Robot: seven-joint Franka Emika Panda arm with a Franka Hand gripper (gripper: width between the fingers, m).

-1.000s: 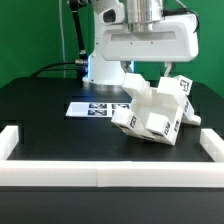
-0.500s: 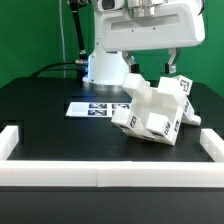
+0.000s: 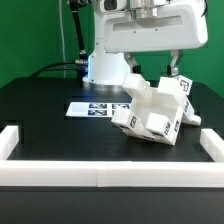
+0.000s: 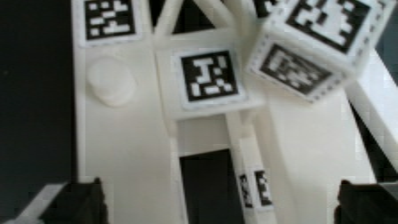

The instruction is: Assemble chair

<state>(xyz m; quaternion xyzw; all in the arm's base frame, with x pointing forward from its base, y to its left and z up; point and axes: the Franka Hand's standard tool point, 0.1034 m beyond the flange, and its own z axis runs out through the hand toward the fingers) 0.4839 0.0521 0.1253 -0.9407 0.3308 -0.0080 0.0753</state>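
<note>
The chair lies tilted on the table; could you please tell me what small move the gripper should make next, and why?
Probably lower the gripper down onto the chair: its jaws stand open and empty just above it, and the wrist view shows the chair's white parts lying between them.

Marker board [image 3: 96, 108] on black table [image 3: 45, 125]; white rail [image 3: 100, 177] at edge.

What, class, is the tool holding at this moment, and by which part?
Nothing is held. The tool hangs wide open above the chair, closed on no part of it.
</note>
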